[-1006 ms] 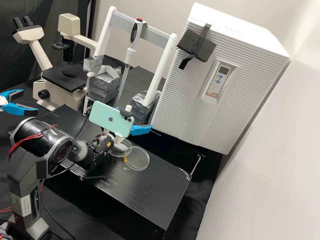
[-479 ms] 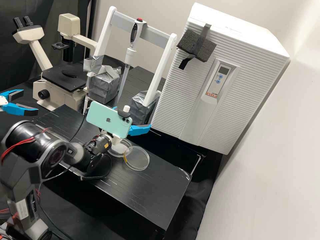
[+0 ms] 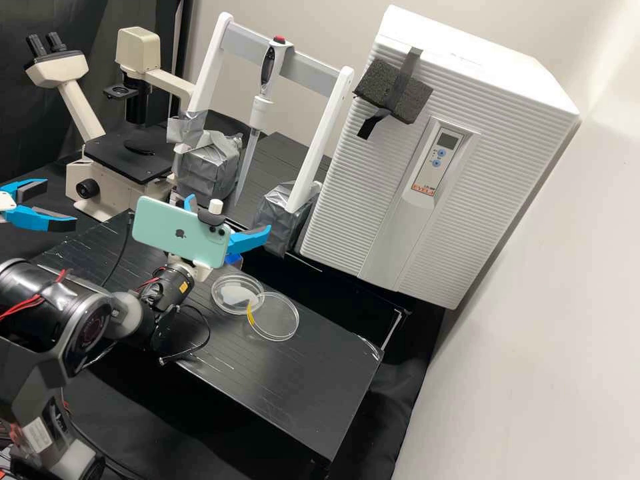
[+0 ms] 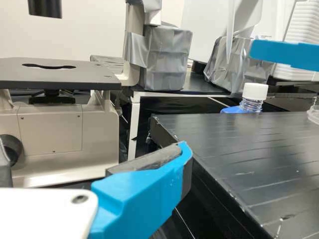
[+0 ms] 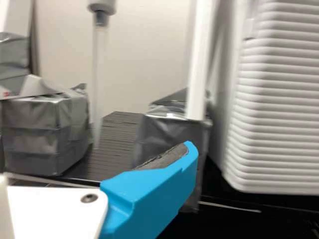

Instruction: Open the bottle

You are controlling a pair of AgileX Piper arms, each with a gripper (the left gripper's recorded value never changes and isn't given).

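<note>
A clear bottle (image 4: 253,98) with a white cap stands upright past the far edge of the black platform (image 4: 239,149). One blue finger (image 4: 286,53) of the right gripper hangs just above and beside it. My right gripper (image 3: 219,220) is open over the platform's back left part, behind the mint phone (image 3: 179,235) on its wrist. A white knob (image 3: 215,206) shows between its fingers; this is part of the phone's mount. My left gripper (image 3: 28,203) is open at the far left, off the platform, with nothing in it.
Two clear petri dishes (image 3: 237,293) (image 3: 273,317) lie mid-platform. Behind stand a microscope (image 3: 113,160), a pipette (image 3: 257,113) on a white stand with tape-wrapped feet (image 3: 207,163), and a tall white ribbed unit (image 3: 427,160) at the right.
The right arm has swung left and slightly back, its gripper and phone leaving the spot over the petri dishes, which now lie uncovered. The left gripper has not moved.
</note>
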